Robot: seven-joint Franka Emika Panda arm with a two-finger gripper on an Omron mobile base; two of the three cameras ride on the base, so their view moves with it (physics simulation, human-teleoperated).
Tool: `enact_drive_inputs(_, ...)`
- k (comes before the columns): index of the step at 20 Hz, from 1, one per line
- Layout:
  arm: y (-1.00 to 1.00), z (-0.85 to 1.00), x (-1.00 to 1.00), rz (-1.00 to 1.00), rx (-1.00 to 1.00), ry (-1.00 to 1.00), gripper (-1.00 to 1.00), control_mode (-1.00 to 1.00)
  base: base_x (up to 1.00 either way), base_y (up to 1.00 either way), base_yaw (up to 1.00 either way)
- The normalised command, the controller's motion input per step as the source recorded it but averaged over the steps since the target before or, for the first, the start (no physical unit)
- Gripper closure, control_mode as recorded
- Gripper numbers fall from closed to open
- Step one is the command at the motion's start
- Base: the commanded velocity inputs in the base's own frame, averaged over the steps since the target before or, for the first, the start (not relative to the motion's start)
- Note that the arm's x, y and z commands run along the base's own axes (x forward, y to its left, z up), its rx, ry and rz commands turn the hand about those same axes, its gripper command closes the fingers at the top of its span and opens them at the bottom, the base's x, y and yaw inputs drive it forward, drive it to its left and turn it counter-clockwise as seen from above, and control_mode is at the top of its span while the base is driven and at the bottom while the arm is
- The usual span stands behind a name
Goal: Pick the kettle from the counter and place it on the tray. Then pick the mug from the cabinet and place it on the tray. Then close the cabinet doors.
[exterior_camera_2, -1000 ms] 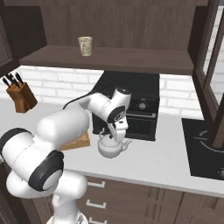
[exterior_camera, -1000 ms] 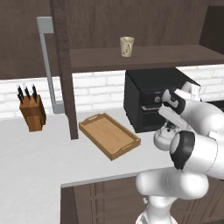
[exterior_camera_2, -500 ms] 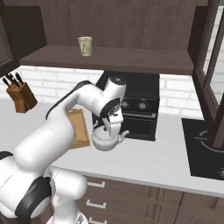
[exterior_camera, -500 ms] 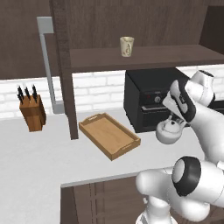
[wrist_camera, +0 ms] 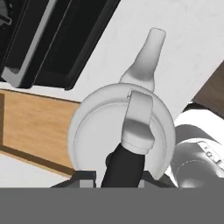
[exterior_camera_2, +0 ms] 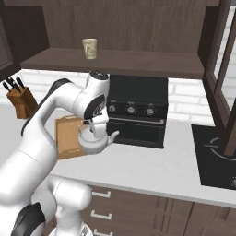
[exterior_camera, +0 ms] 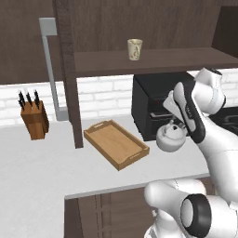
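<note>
My gripper is shut on the dark arched handle of the silver-grey kettle. The kettle hangs a little above the counter, in front of the black oven and just right of the wooden tray. In the hand view the kettle is right below the hand, its spout pointing away, and the tray lies to its left. The beige mug stands on the shelf of the dark brown cabinet. One cabinet door stands open at the right.
The black oven sits on the counter right behind the kettle. A knife block stands at the far left. The cabinet's open left door hangs in front of the counter beside the tray. A cooktop lies at the right.
The kettle has risen off the counter in my shut gripper and moved left towards the tray. The arm has stretched upward.
</note>
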Motion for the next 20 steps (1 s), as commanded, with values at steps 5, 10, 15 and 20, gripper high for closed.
enact_drive_inputs(5, 0.80, 0.36, -0.11, 0.00, 0.00, 0.00, 1.00, -1.00, 0.00, 0.00, 0.00)
enact_drive_inputs(10, 0.82, 0.32, 0.00, 0.00, 0.00, 0.00, 1.00, -1.00, 0.00, 0.00, 0.00)
enact_drive_inputs(15, 0.78, 0.15, 0.16, 0.00, 0.00, 0.00, 1.00, -1.00, 0.00, 0.00, 0.00)
enact_drive_inputs(20, 0.60, -0.07, 0.48, 0.00, 0.00, 0.05, 1.00, -1.00, 0.00, 0.00, 0.00)
